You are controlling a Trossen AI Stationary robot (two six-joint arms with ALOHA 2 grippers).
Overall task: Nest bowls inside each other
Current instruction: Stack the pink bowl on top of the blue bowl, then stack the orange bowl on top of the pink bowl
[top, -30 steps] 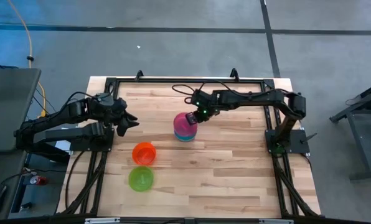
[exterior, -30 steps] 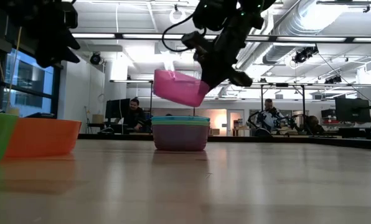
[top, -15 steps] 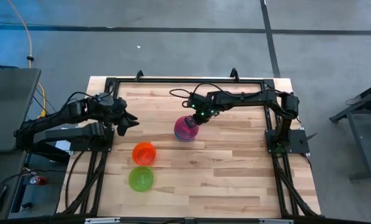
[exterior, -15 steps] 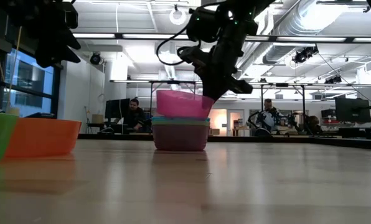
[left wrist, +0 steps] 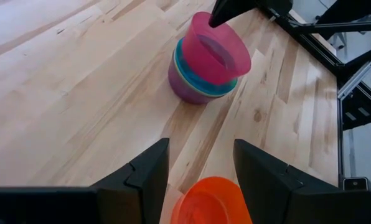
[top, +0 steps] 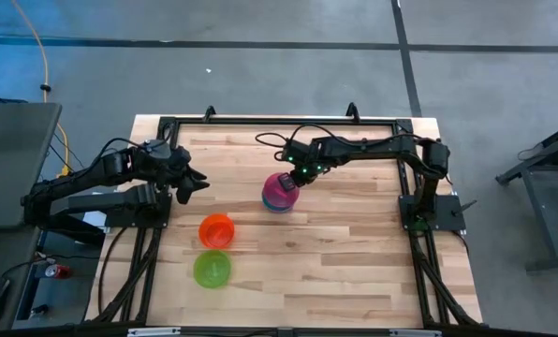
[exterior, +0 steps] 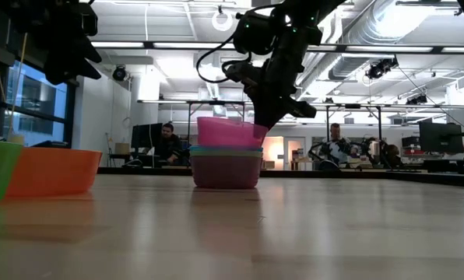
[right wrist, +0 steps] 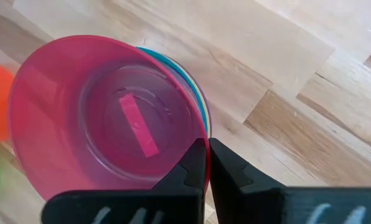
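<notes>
I have the right tool [top: 295, 175] pinched narrow on the rim of the pink bowl [top: 280, 190], one finger inside the wall and one outside, as the right wrist view shows it [right wrist: 201, 163]. I grip by the rim because that leaves the bowl's underside free to drop into the one below. The pink bowl sits on top of the stack [exterior: 226, 166] near the middle of the table [top: 354, 253], but it is not fully seated: in the low view its rim stands clear above the teal and yellow edges, and from the left wrist camera it leans a little to one side [left wrist: 218, 51]. My judgement is that it needs a slight push down and levelling before I let go, or it may pop up or tip.

The stack itself shows a purple bowl [left wrist: 188, 87] at the bottom, with thin blue and yellow rims between it and the pink one.

The orange bowl [top: 216, 230] and the green bowl [top: 212, 270] wait side by side, well apart from the stack, on the left half of the table. That puts them within reach of the left tool [top: 187, 182], which hangs above the table with its fingers partly open [left wrist: 140, 180], the orange bowl just ahead of it. By my count, 4 bowls are stacked and 2 remain.
</notes>
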